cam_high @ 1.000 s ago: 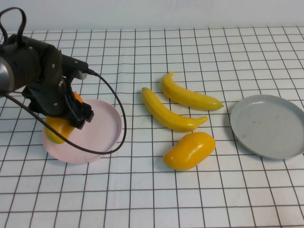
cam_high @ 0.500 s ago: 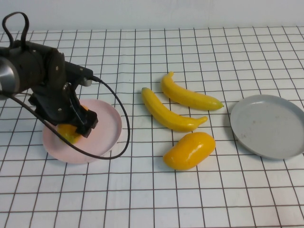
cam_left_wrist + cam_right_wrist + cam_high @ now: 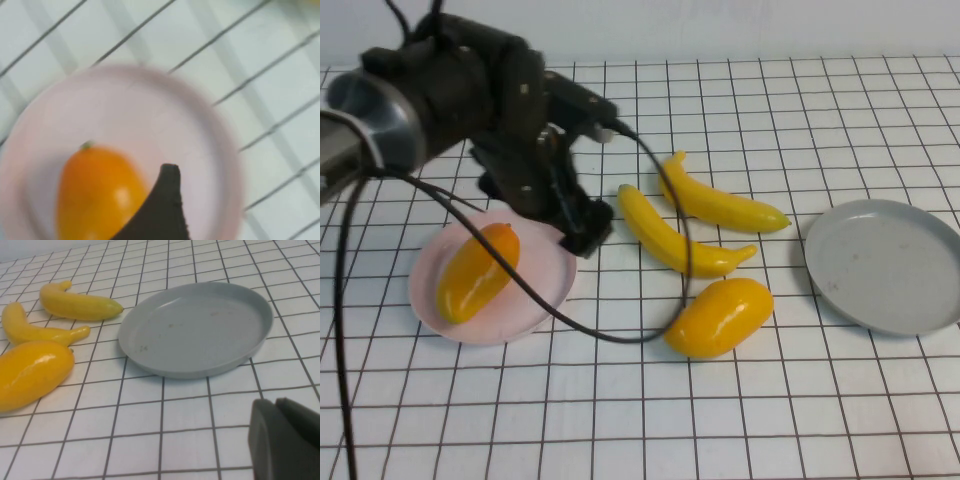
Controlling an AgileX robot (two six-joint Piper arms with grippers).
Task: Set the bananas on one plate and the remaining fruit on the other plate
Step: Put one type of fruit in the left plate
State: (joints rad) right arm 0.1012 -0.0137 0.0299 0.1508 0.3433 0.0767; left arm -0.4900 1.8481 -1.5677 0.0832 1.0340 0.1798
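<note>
The worktop [image 3: 620, 420] carries it all. Pink plate [image 3: 535, 300] on the left holds one mango [image 3: 475, 272]; the grey plate [image 3: 885, 265] on the right is bare. Between them lie two bananas [image 3: 675, 235] [image 3: 720, 205], long axes slanting down toward the grey plate, and the second mango [image 3: 718, 316] just below them. Left tool [image 3: 582, 238] hangs at the pink plate's far edge, empty; how wide it stands, cannot tell. That mango lies to its left, nearer this arm, I'd judge. Right tool [image 3: 282, 440] sits near the grey plate, holding nothing, fully shut.

No text, label, brand or number can be read anywhere. The fruit and both plates are unmarked.
</note>
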